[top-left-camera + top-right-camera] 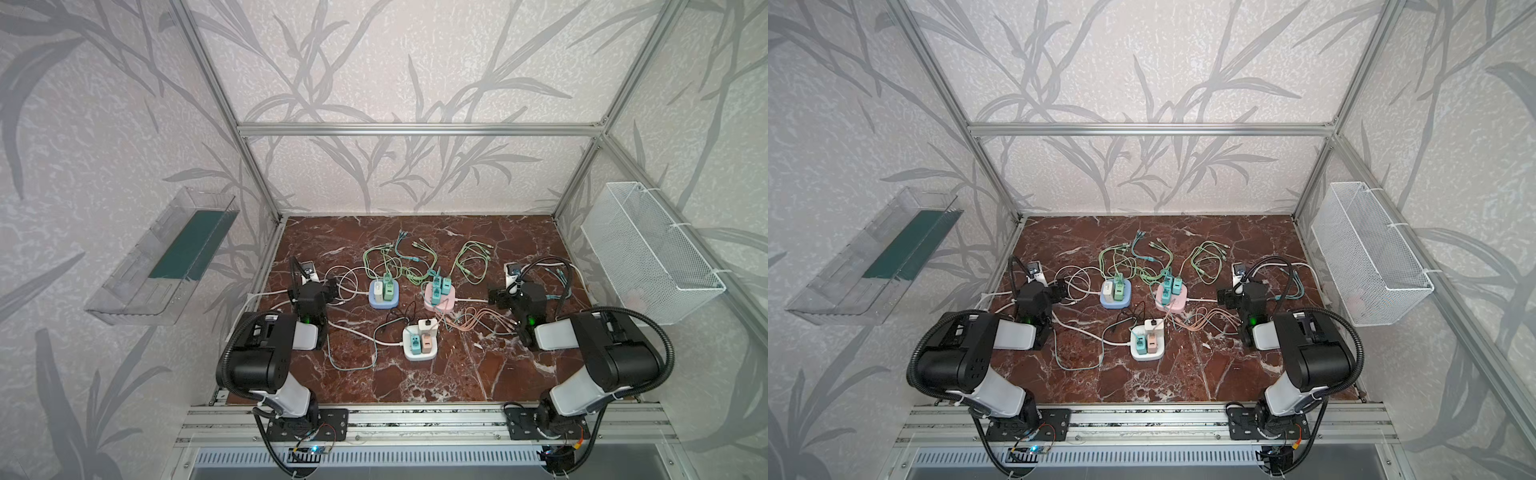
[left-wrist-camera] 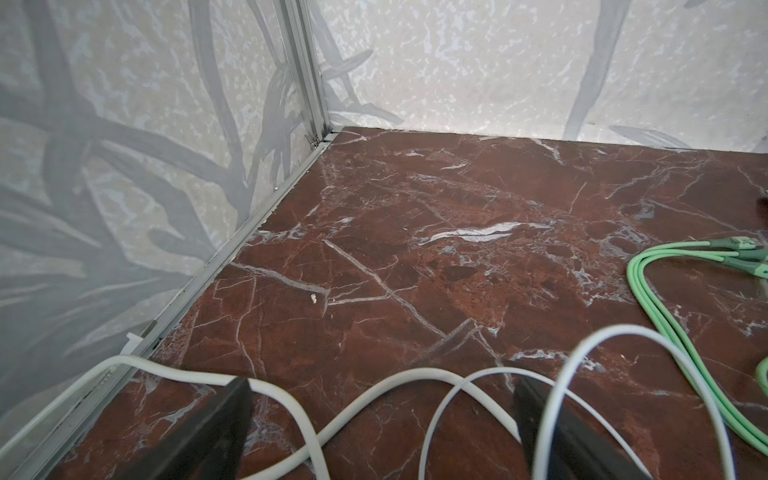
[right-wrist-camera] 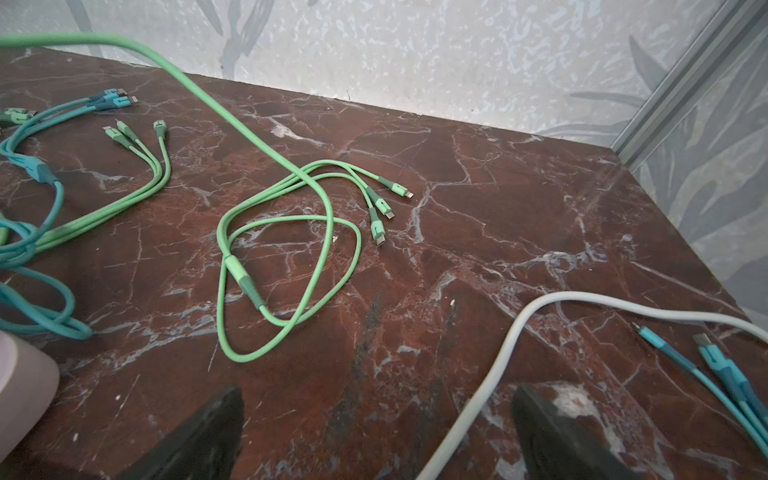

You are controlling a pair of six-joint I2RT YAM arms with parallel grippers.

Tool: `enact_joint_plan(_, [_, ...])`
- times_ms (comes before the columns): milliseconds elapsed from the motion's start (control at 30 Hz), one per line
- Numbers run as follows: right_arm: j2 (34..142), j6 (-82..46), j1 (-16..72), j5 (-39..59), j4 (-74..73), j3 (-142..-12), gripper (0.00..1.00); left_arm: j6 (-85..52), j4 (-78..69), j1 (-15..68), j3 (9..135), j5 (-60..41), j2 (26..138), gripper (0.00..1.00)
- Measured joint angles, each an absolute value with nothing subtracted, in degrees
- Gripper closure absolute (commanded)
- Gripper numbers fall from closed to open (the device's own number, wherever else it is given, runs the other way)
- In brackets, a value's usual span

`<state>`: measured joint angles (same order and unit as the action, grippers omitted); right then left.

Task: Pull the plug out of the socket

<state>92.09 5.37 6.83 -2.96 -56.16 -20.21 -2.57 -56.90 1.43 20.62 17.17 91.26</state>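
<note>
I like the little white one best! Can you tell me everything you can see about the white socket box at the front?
The white socket box is a squarish block with rounded corners that looks like plastic. It lies flat on the brown marble table, the nearest to the front of three boxes. Three plugs stand in its top: a white plug at the back, and a teal plug and a peach plug side by side in front. A white cord leaves its left side.
</note>
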Motion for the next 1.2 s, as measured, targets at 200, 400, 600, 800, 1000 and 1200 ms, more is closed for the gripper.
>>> enact_joint_plan(200, [92.1,5.4,6.8,-3.0,-56.2,-20.2,0.01,-2.6,-56.9,1.4,20.6,17.5,91.3,0.01])
enact_joint_plan(400, [92.1,5.4,6.8,-2.9,-56.2,-20.2,0.01,-2.6,-56.9,1.4,20.6,17.5,91.3,0.01])
enact_joint_plan(600, [92.1,5.4,6.8,-2.9,-56.0,-20.2,0.01,-2.6,-56.9,1.4,20.6,17.6,91.3,0.01])
enact_joint_plan(800, [92.1,5.4,6.8,-2.9,-55.8,-20.2,0.01,-2.6,-56.9,1.4,20.6,17.7,91.3,0.01])
enact_joint_plan(1000, [91.3,5.4,6.8,-3.0,-54.9,-20.2,0.02,-2.6,-56.6,1.4,20.6,17.7,91.1,0.01])
enact_joint_plan(1200, [75.3,2.9,6.7,-2.5,-34.4,-26.5,0.02,-3.6,-39.4,1.4,24.7,19.3,79.1,0.01])
